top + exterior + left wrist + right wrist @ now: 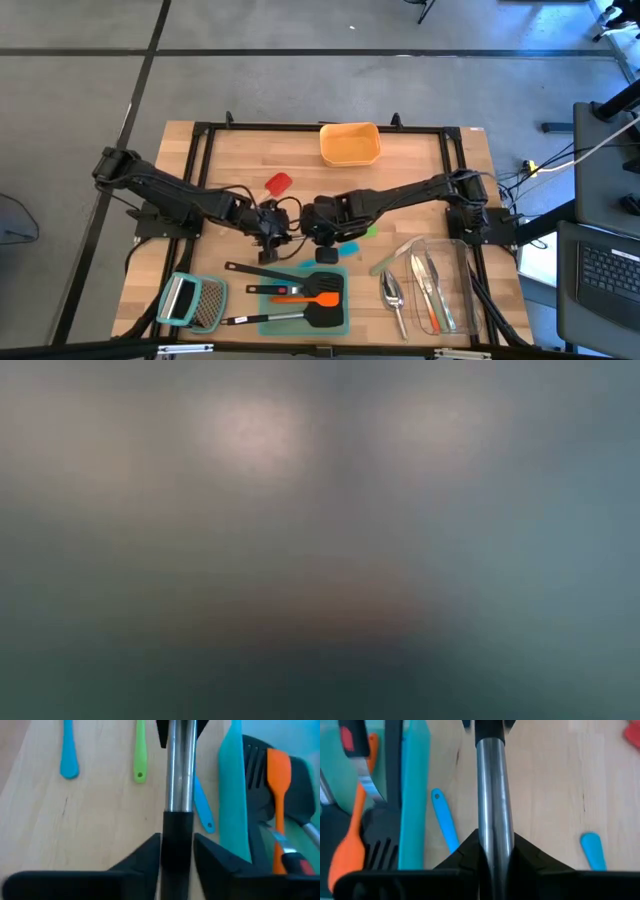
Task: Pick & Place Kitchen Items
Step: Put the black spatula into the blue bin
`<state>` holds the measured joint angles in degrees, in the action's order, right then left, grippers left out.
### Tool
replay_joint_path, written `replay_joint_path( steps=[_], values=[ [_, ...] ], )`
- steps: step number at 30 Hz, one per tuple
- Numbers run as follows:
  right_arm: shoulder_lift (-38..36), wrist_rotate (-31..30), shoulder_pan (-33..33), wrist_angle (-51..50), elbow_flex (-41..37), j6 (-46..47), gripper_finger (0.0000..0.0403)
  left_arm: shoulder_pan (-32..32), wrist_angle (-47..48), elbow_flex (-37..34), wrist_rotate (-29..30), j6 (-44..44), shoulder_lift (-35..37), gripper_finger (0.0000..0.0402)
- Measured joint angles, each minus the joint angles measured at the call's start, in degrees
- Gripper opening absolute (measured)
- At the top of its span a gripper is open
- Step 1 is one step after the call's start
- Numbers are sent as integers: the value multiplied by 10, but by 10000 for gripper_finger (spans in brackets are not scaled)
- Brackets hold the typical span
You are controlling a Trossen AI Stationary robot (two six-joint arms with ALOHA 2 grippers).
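At the near edge of the wooden bench (420,180), the grater with the light-blue handle (190,302) lies at the left. Beside it the teal tray (338,322) carries a black turner (310,316), an orange turner (312,298) and another black utensil (262,270). To the right a silver scoop (393,294) lies on the wood next to the clear container (455,290), which holds cutlery (428,288). Farther in, at mid-bench, the two arms meet over one utensil with a steel and black handle (179,780). The left claw (176,851) is opening to let go of the black end of that handle, still between its fingers, and the right claw (495,851) is pressed against the steel part, so only the right claw still grips the piece. Below it, blue (68,750) and green (140,755) slim spatulas lie on the wood. A red turner (278,183) lies just behind the left claw. Farthest off, the orange container (350,144) sits at the far edge.
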<state>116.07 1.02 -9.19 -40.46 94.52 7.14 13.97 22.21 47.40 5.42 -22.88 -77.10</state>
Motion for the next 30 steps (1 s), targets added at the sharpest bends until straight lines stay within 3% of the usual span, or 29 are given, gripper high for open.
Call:
replay_joint_path(
  steps=[4, 7, 12, 18, 23, 27, 30],
  values=[
    [-2, -20, -3, 1, -1, 6, 66, 10, -5, 18, 49, 10, 22, 194],
    [-15, -44, -12, 8, -1, 6, 66, 23, -1, 31, 106, 29, 53, 233],
    [-55, -71, -41, 24, -1, -17, 66, 63, -38, 37, 215, 77, 131, 247],
    [-94, -161, -100, 64, -1, -33, 66, 137, -117, 37, 332, 162, 217, 242],
    [-96, -161, -154, 168, -10, -62, 66, 178, -170, 37, 361, 213, 240, 241],
    [-97, -162, -186, 321, -72, -63, 66, 193, -200, 37, 362, 235, 231, 241],
    [-97, -150, -198, 497, -144, -61, 66, 198, -213, 37, 369, 246, 217, 241]
  ],
)
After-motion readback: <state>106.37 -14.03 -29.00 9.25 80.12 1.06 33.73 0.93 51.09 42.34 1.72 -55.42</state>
